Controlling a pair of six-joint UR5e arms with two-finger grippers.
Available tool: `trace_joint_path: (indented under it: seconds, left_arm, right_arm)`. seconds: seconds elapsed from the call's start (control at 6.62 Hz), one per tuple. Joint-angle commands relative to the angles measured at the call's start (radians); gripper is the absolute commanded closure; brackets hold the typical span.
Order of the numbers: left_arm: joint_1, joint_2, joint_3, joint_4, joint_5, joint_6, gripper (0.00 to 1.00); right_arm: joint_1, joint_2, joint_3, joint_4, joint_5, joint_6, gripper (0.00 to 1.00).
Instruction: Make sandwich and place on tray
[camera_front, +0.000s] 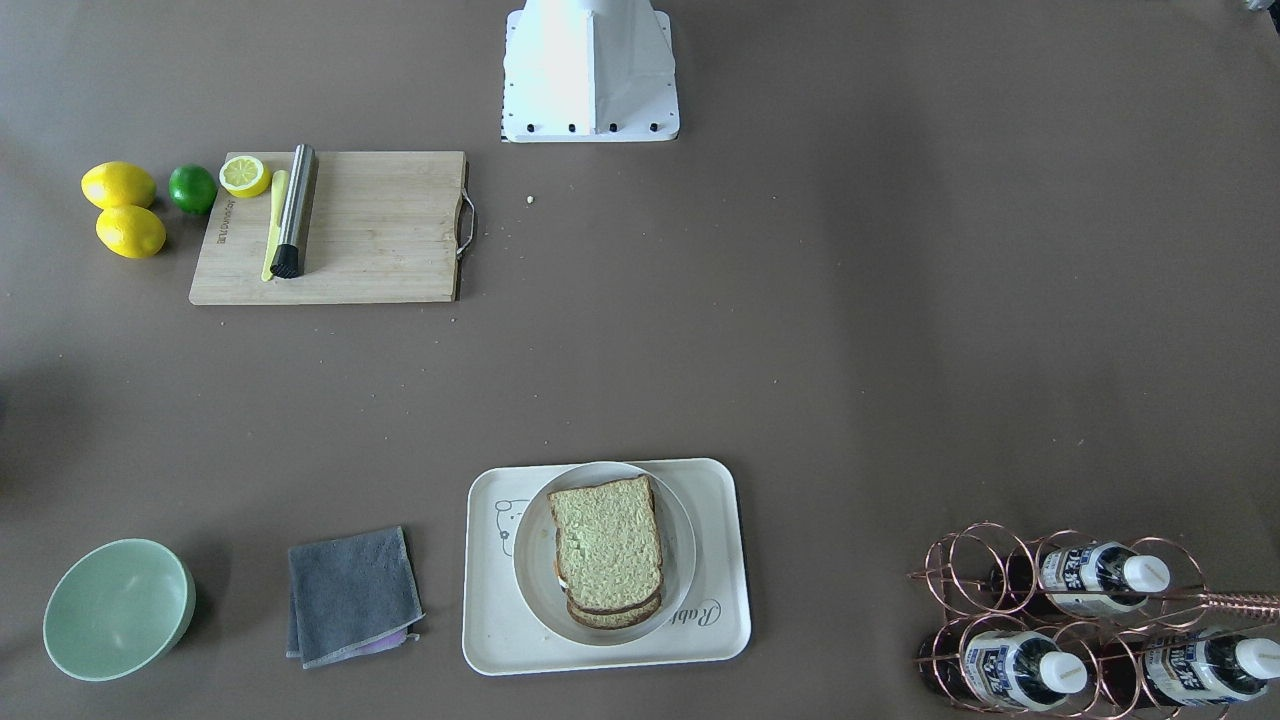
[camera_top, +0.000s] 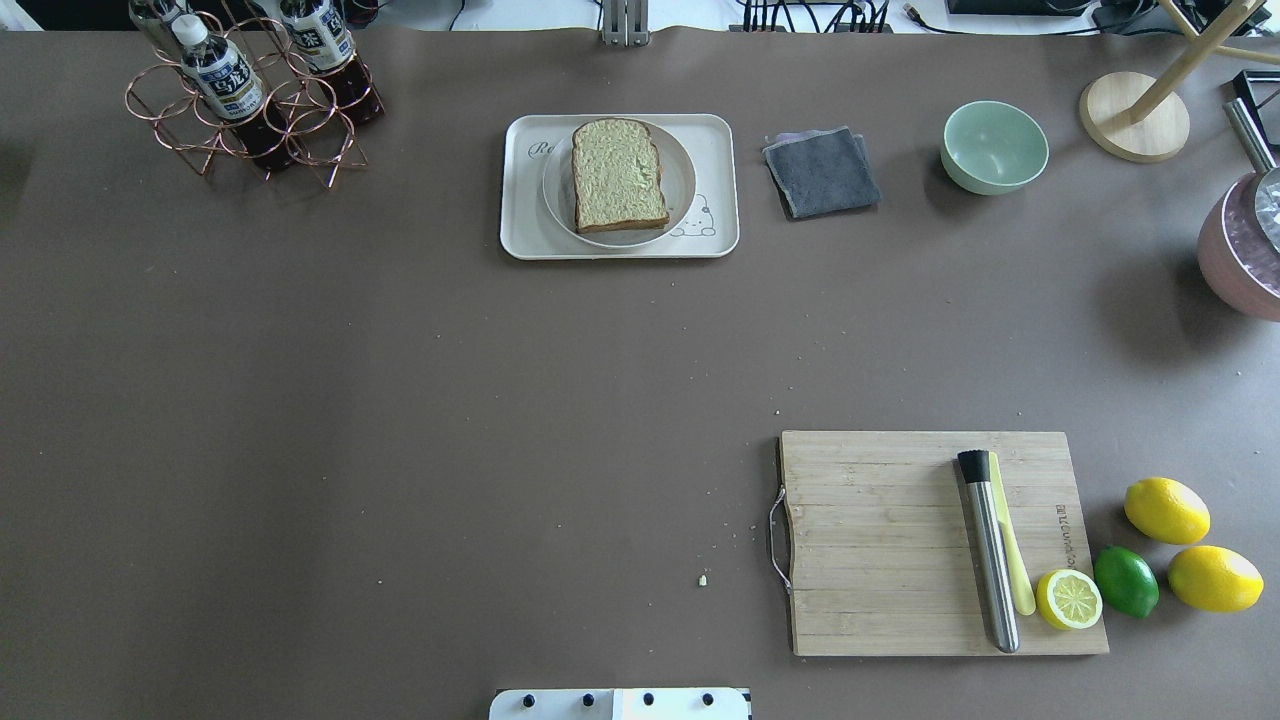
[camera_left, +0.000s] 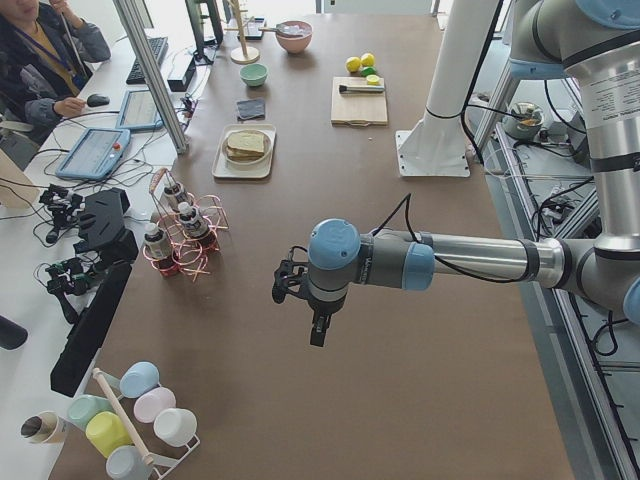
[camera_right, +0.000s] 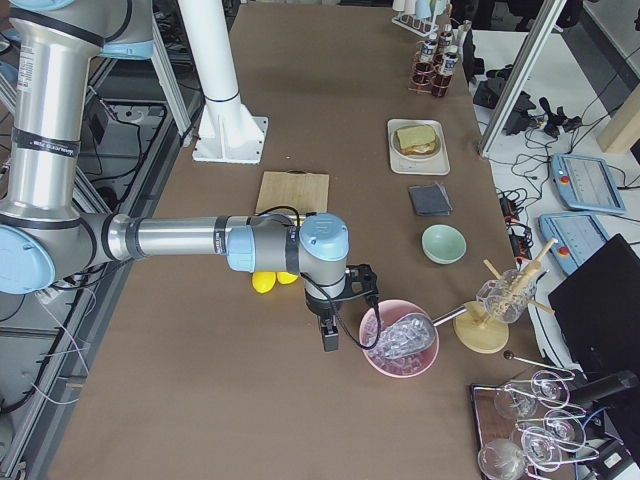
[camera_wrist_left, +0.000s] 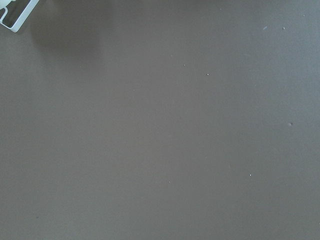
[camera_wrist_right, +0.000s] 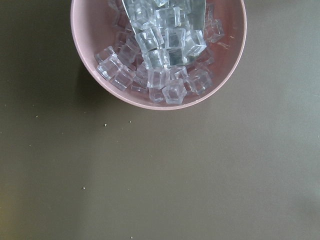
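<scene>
The sandwich (camera_front: 607, 545) lies on a round pale plate (camera_front: 683, 540), and the plate stands on the cream-white tray (camera_front: 722, 622) at the table's far side. It also shows in the overhead view (camera_top: 618, 172) on the tray (camera_top: 520, 232). The egg is mostly hidden between the slices. My left gripper (camera_left: 315, 330) hangs over bare table far from the tray, past the bottle rack. My right gripper (camera_right: 330, 338) hangs next to a pink bowl of ice (camera_right: 399, 340). Both show only in the side views, so I cannot tell whether they are open or shut.
A wooden cutting board (camera_top: 880, 540) carries a steel muddler (camera_top: 988, 550) and a lemon half (camera_top: 1068, 599); two lemons (camera_top: 1166, 510) and a lime (camera_top: 1125, 581) lie beside it. A grey cloth (camera_top: 822, 172), green bowl (camera_top: 994, 146) and copper bottle rack (camera_top: 250, 100) line the far edge.
</scene>
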Motion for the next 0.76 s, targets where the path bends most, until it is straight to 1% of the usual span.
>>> trace_joint_path:
  seconds: [0.0,0.6]
  left_arm:
    - [0.003,0.002,0.002,-0.001,-0.002,0.001,0.03]
    - [0.009,0.013,-0.001,0.000,-0.007,-0.001,0.03]
  right_arm:
    - [0.000,-0.003,0.019,-0.002,0.004,-0.003,0.00]
    - [-0.005,-0.001,0.009,-0.013,0.013,0.011,0.00]
